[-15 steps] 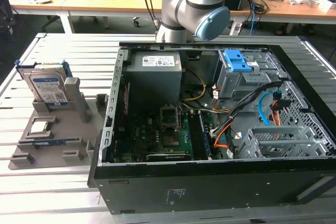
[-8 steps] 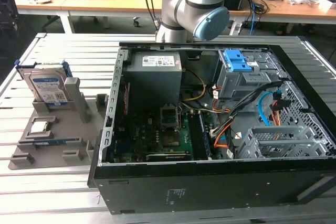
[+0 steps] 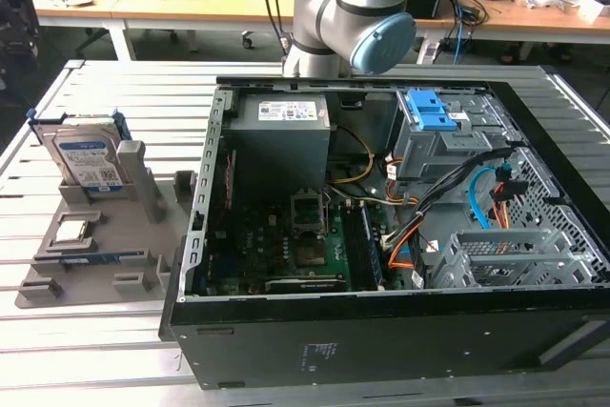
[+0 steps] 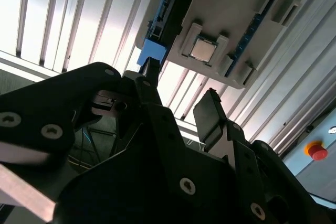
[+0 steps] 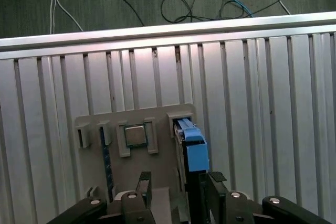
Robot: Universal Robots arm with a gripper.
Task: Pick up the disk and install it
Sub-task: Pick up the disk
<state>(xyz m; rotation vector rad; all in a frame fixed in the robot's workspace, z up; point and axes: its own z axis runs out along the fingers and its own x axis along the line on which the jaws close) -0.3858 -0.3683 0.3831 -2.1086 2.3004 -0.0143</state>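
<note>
The disk stands upright in a slot of the grey holder, at the exterior view's left; its silver face carries a white-and-blue label inside a bright blue bracket. In the first wrist view the disk shows edge-on, with its blue bracket end toward the camera. My gripper is open, its two black fingers spread with nothing between them, at a distance from the disk. In the second wrist view the gripper points toward the holder and the disk's blue end.
The robot arm rises behind the open computer case. Inside the case sits a grey drive bay with a blue latch. A small square chip lies in the holder. The slatted metal table surrounds everything.
</note>
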